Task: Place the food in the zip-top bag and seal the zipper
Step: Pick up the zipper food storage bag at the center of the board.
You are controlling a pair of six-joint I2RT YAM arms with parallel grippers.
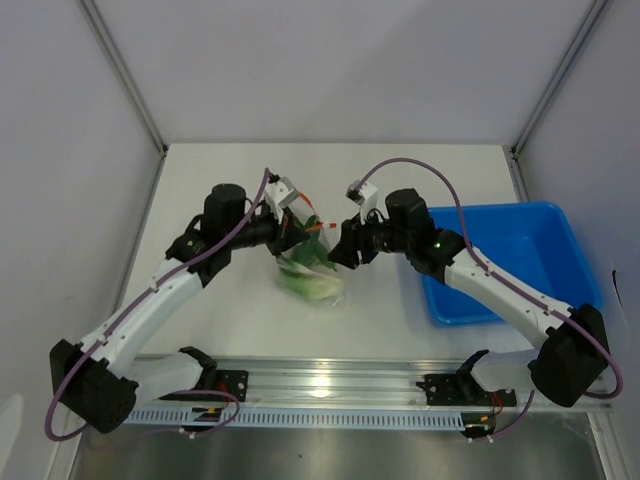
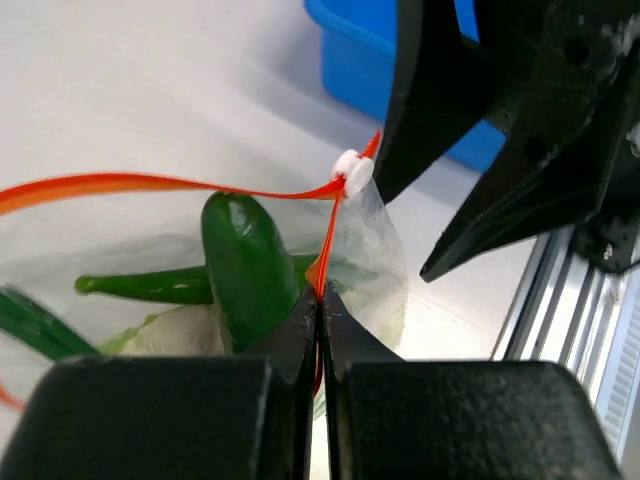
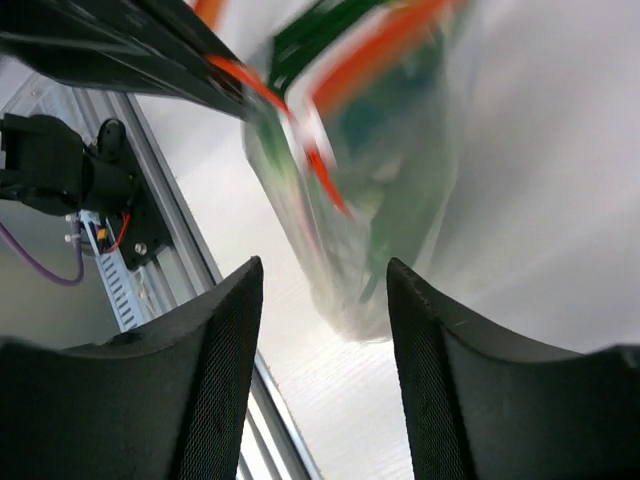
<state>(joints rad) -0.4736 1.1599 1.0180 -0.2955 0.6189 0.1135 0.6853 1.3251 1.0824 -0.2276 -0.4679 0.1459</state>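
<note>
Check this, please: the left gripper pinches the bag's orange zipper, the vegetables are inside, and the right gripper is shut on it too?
Only the last part is wrong: the right gripper is open, not holding the zip-top bag, as the right wrist view shows. The left gripper does pinch the zipper, vegetables inside.

The clear, crinkly zip-top bag stands mouth-up near the table's middle. Inside lies the food: a dark green pepper, slimmer green pieces and pale stalks. The orange-red zipper edges the mouth.
</note>
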